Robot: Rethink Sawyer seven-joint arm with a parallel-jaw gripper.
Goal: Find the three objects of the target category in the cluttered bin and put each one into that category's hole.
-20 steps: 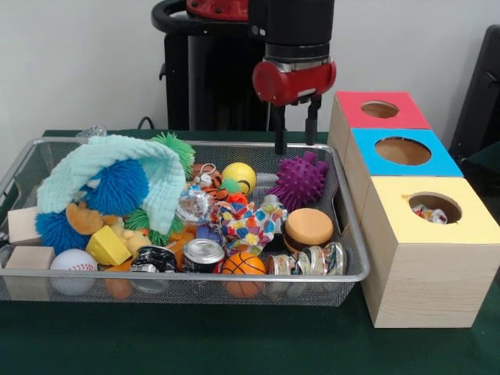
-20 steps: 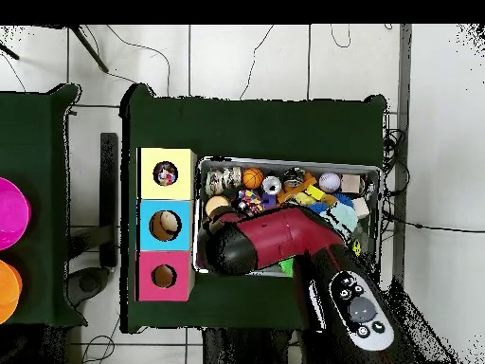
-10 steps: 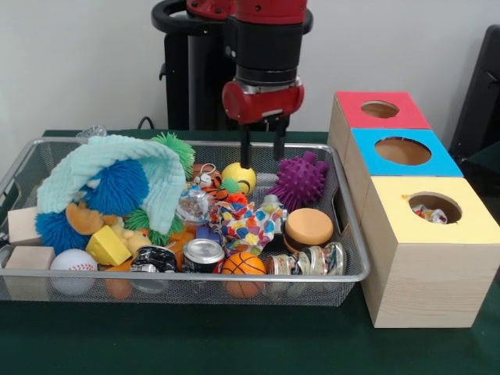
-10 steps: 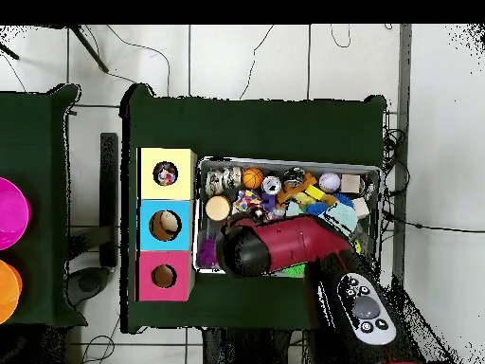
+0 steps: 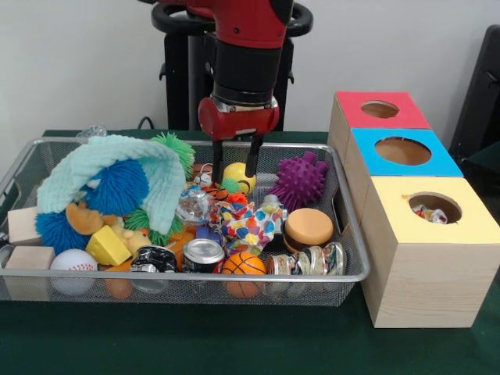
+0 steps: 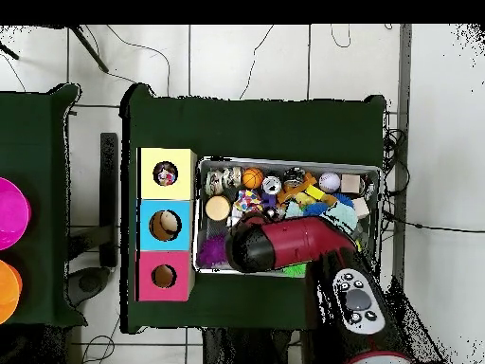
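The wire mesh bin (image 5: 191, 276) holds many toys. A white cloth piece with coloured polka dots (image 5: 246, 225) lies in its middle, in front of the yellow smiley ball (image 5: 239, 176); it also shows in the overhead view (image 6: 248, 200). Another dotted piece (image 5: 429, 212) lies inside the yellow-topped box's hole (image 5: 434, 207), seen from above too (image 6: 166, 173). My gripper (image 5: 235, 173) is open and empty, hanging over the back middle of the bin, around the smiley ball and just behind the dotted cloth. In the overhead view the arm (image 6: 289, 245) hides the gripper.
A mint-green cloth (image 5: 117, 168) drapes over blue spiky balls at the left. A purple spiky ball (image 5: 298, 181), burger toy (image 5: 308, 228), cans and a small basketball (image 5: 243, 264) crowd the right and front. The blue-topped (image 5: 402, 151) and red-topped (image 5: 380, 108) boxes stand behind the yellow one.
My gripper has moved left across the back of the bin, from above the purple spiky ball to the smiley ball, and come lower. Nothing in the bin has moved.
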